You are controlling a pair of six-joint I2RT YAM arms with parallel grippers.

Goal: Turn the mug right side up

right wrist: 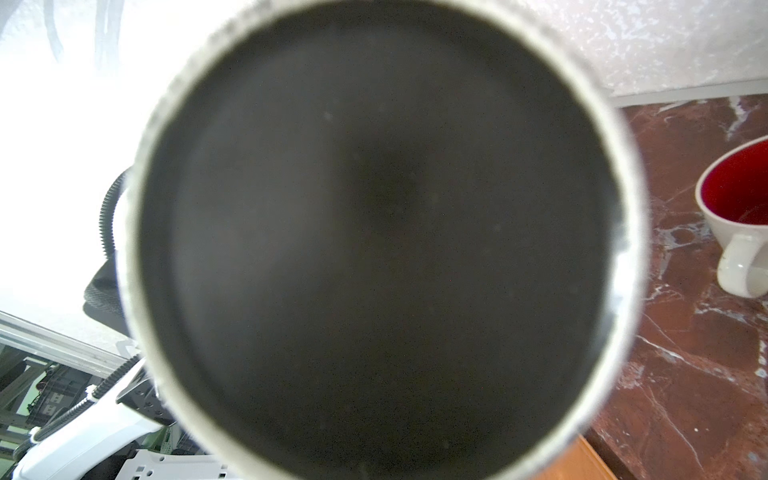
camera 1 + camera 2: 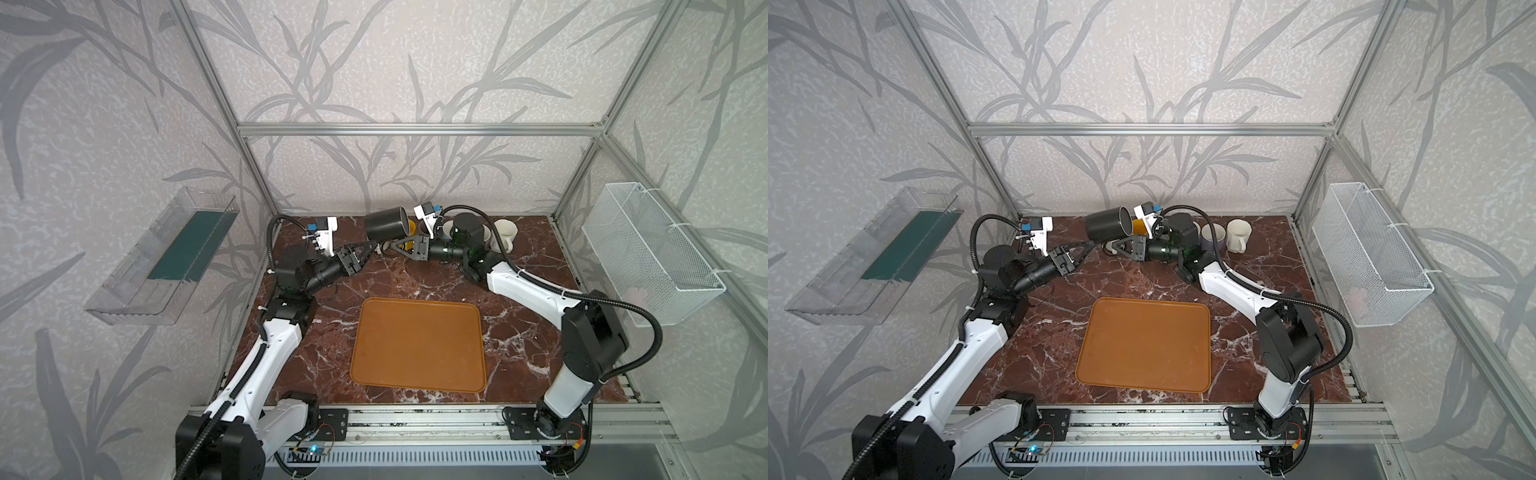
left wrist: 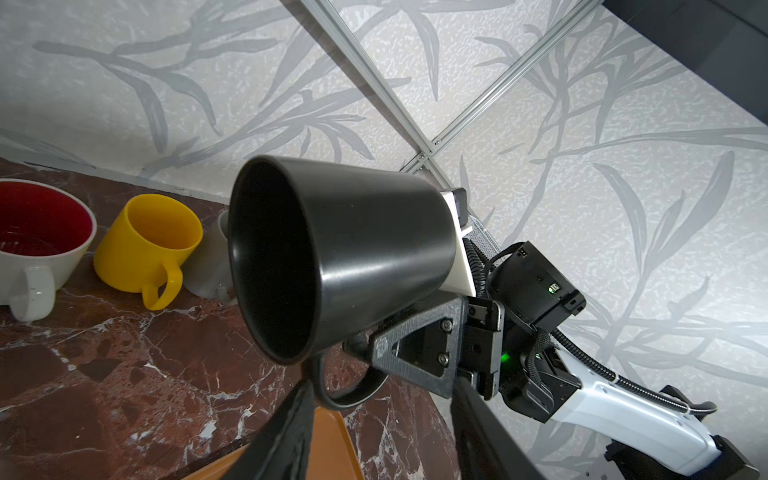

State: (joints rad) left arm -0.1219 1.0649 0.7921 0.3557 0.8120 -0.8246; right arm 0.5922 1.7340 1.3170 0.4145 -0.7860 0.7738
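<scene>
Judged about halfway, the black mug [image 2: 384, 229] hangs on its side above the desk [image 2: 332, 299] at twelve o'clock from the tray [image 2: 417, 345], mouth toward nine o'clock, its handle pinched in the closed right hand [image 2: 390, 247], while the left hand [image 2: 370, 244] waits parted and empty beside it, so uprighting and setting down remain.

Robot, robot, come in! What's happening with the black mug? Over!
Right gripper shut on handle of black mug, mug aloft on its side. Left gripper open, near the handle. Yellow mug on table behind, apart.
</scene>
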